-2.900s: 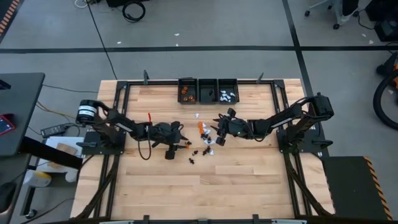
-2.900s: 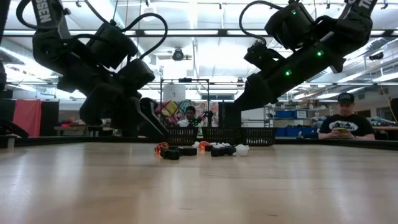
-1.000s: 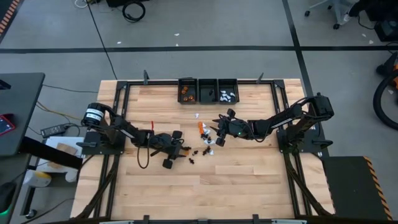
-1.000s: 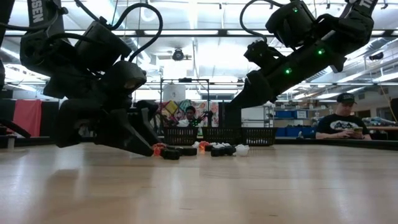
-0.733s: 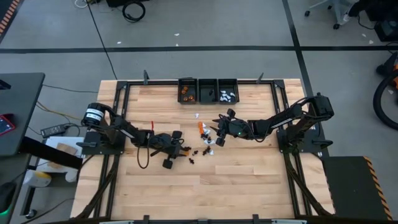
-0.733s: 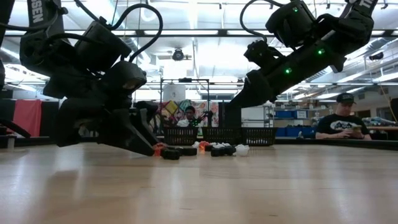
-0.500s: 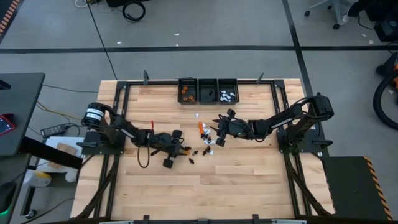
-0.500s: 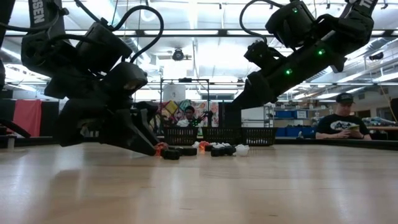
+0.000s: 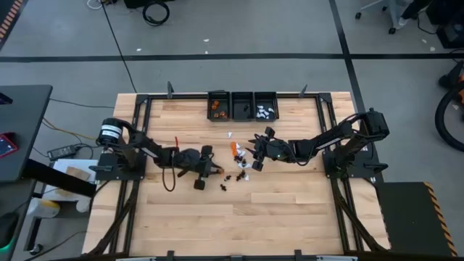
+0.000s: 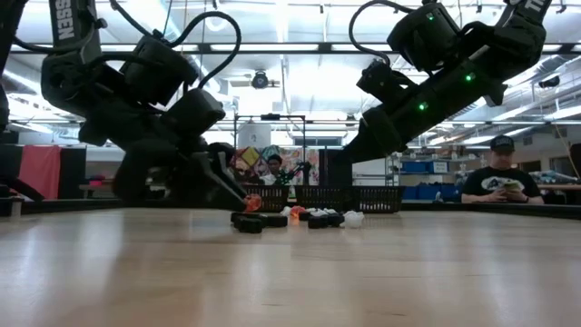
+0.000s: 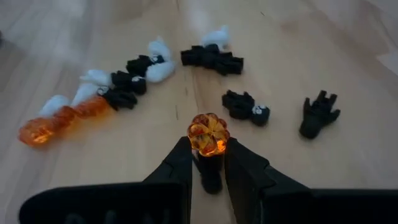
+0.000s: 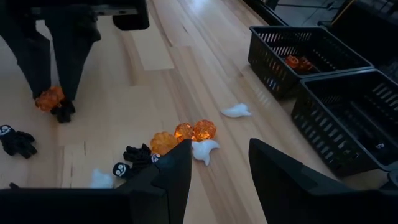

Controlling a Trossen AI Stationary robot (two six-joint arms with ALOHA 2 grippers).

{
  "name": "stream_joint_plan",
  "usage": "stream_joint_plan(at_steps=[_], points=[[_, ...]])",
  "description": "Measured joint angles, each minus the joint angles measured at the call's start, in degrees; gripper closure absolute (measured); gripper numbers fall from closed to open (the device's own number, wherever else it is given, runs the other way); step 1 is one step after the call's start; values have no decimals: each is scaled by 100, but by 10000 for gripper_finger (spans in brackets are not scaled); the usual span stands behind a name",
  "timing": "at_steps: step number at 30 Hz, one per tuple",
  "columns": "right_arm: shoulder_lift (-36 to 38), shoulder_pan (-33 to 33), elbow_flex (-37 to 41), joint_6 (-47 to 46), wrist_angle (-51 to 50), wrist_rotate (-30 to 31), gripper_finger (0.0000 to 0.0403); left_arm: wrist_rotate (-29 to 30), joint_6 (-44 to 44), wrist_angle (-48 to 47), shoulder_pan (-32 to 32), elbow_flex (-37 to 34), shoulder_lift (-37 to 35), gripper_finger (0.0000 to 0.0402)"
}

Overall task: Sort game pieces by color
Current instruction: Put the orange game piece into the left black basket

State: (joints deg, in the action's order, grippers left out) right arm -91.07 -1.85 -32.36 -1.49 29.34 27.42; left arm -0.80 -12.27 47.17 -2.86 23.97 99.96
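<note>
One orange piece (image 11: 208,134) is now pinched at the very tips of the left claw (image 11: 209,149). A second ago that claw was pressed down low on the tabletop (image 9: 290,210) with its fingers set wider. It has since closed to a narrow grip and lifted a little, so the piece hangs just clear of the wood at the 9 o'clock side of the scattered game pieces (image 11: 186,74). I read that as a pick made, with the carry to a bin next. A black piece (image 11: 211,177) lies right under the claw, apparently left behind on the wood. The right claw (image 12: 219,158) hovers at the 3 o'clock side of the pile, its fingers parted and holding nothing, and it has not budged. Three black bins (image 9: 242,96) stand in a row at the 12 o'clock edge. The one toward 9 o'clock holds a few orange pieces (image 12: 296,62), the one toward 3 o'clock holds some white ones (image 9: 264,112), and I cannot make out what is in the middle one. On the tabletop I count three orange pieces in a short row (image 12: 185,132). There are also roughly five white and about seven black, though the black ones bunch together, so those counts are loose. Most of the sorting is plainly not done yet.
</note>
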Motion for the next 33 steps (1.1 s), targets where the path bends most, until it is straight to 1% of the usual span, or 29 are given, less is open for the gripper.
stream_joint_plan(at_steps=[5,10,15,22,26,28,33], points=[[0,0,0,15,0,6,238,4,-61,9,275,0,-215,340],[0,0,0,-21,57,3,238,96,-97,43,691,2,-288,341],[-1,-2,0,-35,148,-47,238,120,-242,335,1125,2,-295,341],[-2,-2,0,4,144,-68,238,310,-363,778,1785,2,-295,341],[-2,-2,0,14,158,-69,238,310,-359,856,2003,4,-295,341],[-2,-2,0,15,208,-70,238,218,-304,790,2022,86,-295,341],[-2,32,0,-77,296,-116,238,-489,-54,114,1909,509,-249,336]])
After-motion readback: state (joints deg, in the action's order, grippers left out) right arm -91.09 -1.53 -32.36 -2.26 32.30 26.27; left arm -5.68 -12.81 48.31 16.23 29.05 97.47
